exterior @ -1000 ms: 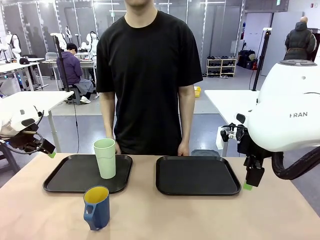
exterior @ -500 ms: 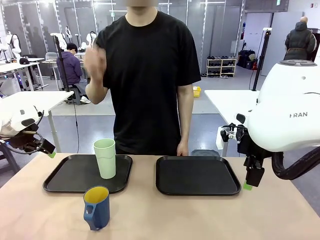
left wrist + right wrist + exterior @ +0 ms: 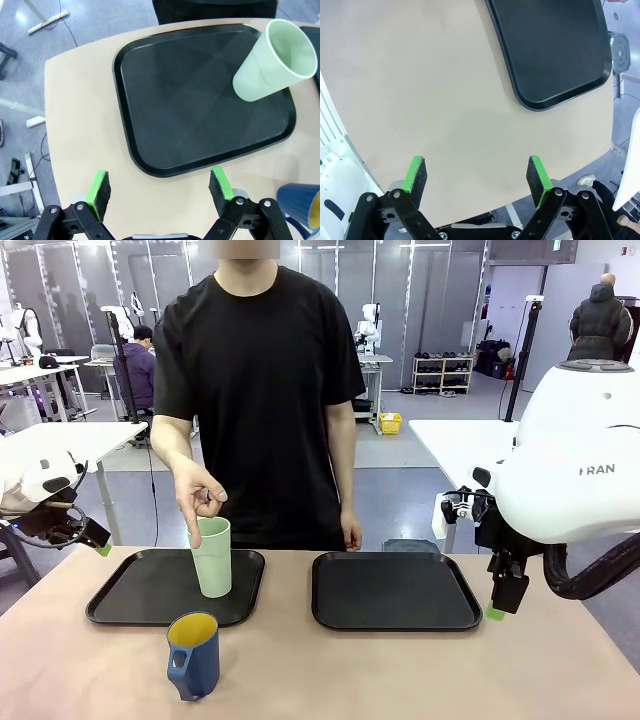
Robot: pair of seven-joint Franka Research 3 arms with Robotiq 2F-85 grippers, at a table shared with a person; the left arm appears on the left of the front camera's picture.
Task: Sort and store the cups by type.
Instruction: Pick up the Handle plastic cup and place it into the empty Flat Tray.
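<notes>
Front view: table (image 3: 400,670) carries two black trays side by side. The pale green tumbler (image 3: 212,560) stands upright on the left tray (image 3: 140,590) with a person's hand (image 3: 200,502) pointing down at it, and the dark blue mug (image 3: 193,655) sits on bare table just before that tray. Jaws spread and empty on left gripper (image 3: 160,180), over bare table beside the left tray, and right gripper (image 3: 476,172), over bare table.

The front camera sits low at the near edge of the table (image 3: 420,670), facing the person (image 3: 260,390) across it. The left wrist camera looks steeply down, close over the left tray (image 3: 190,100) and pale green tumbler (image 3: 265,65). The right wrist camera looks down on tabletop, with the right tray (image 3: 555,45) at upper right. The front view shares both trays.
</notes>
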